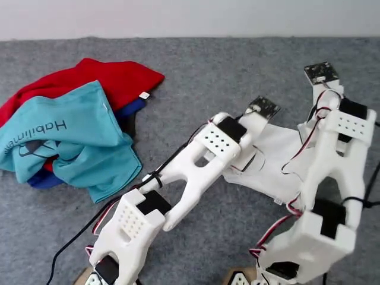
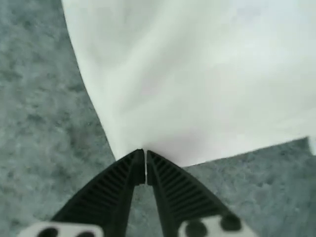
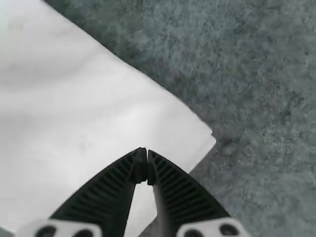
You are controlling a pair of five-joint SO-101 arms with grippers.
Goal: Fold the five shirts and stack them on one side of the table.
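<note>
White shirt (image 1: 278, 151) lies spread on the grey felt table surface (image 1: 237, 65), on the side away from the pile, partly under both arms. Left arm (image 1: 196, 160) reaches across it from the pile side; right arm (image 1: 338, 154) stands over its far side. In the left wrist view we see the left gripper (image 2: 145, 154) with jaws pressed fully together at the very edge of the white shirt (image 2: 197, 74); the cloth gathers into the tips, so we log it as pinched. The right gripper (image 3: 146, 150) is likewise closed tight, tips resting on the white shirt (image 3: 74, 98) close to one corner; we cannot tell whether fabric is caught there. Remaining shirts are heaped unfolded, well apart: teal shirt (image 1: 77, 136) on top, red shirt (image 1: 113, 77) beneath, blue shirt (image 1: 132, 110) showing at the edge.
</note>
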